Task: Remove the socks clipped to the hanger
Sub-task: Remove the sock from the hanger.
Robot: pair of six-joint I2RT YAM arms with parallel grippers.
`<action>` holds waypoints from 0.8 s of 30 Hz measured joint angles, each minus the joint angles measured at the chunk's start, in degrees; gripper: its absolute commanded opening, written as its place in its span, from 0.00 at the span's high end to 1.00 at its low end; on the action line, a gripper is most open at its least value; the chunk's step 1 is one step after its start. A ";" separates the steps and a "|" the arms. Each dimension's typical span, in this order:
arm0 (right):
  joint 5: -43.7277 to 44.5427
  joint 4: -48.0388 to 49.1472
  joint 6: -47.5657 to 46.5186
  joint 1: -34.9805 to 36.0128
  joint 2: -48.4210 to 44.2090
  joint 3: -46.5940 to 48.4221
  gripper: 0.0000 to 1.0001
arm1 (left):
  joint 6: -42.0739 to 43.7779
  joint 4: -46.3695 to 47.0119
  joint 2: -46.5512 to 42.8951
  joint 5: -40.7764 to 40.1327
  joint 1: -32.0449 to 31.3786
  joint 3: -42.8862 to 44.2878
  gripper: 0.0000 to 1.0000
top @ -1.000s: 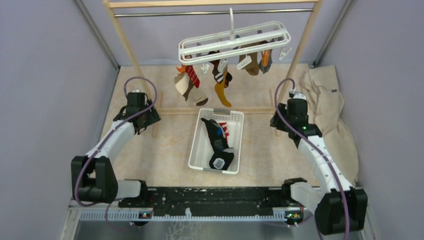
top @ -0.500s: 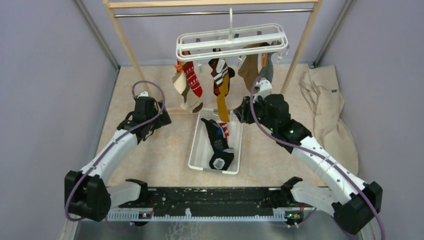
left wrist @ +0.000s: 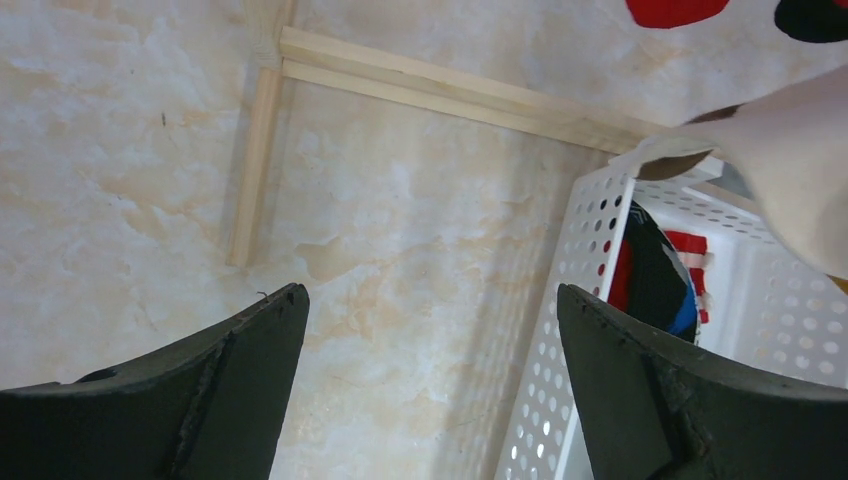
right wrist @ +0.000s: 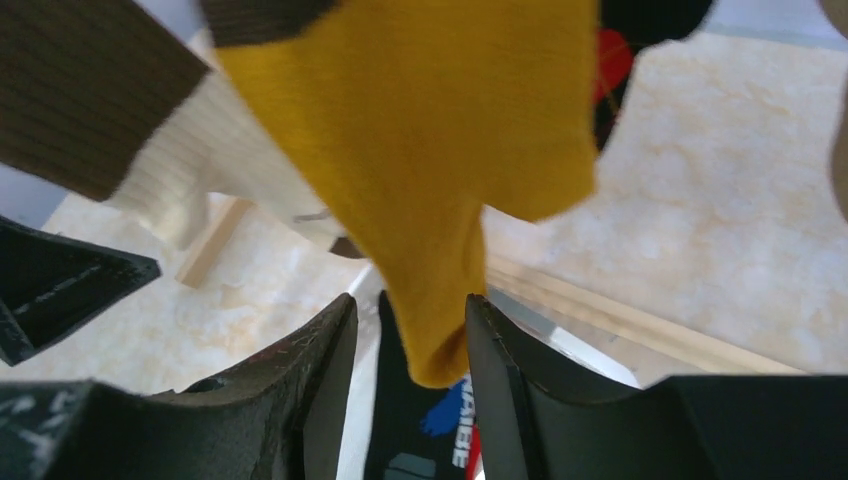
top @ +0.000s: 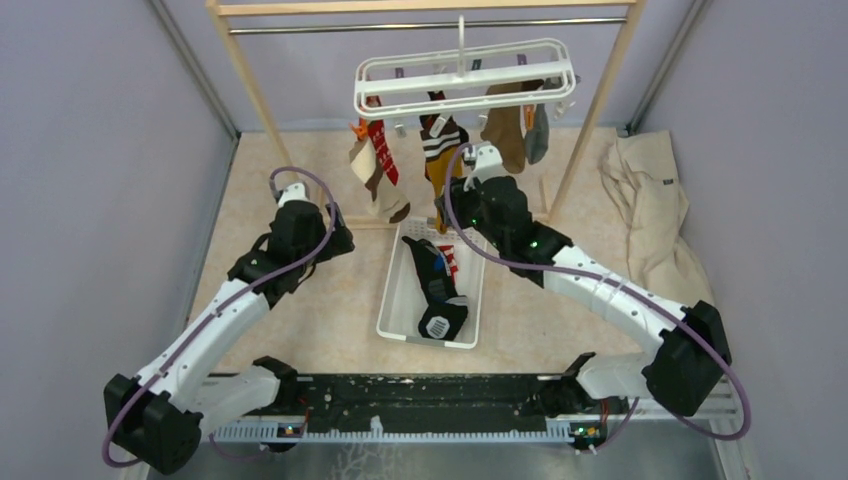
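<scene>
From above, a white plastic frame hanger point(top: 465, 80) hangs on a wooden rack point(top: 350, 6). Soft cloth socks point(top: 385, 155) are clipped under it, above a white basket with holes point(top: 400, 300) on a pale stony surface point(top: 320, 320). The walls are purple. At the left wrist, the left end effector point(left wrist: 430, 300) gapes wide. At the right wrist, the right end effector point(right wrist: 410, 300) is narrow around a mustard-yellow sock's point(right wrist: 420, 150) tip.

Marbled beige table point(top: 300, 300) with white basket point(top: 392, 285), wooden rack point(top: 592, 110), crumpled beige cloth point(top: 660, 230).
</scene>
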 measured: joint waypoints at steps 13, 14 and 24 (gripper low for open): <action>19.43 13.11 0.59 11.04 5.16 -3.50 0.52 | -0.46 -2.29 -2.93 -1.01 -2.34 2.67 0.01; 21.86 12.70 1.05 11.04 6.86 -2.38 0.52 | -0.46 -2.43 -3.06 -1.01 -2.54 2.67 0.01; 33.22 4.37 8.00 8.41 17.49 6.93 0.71 | -0.46 -5.11 -5.49 -0.55 -4.26 4.70 0.01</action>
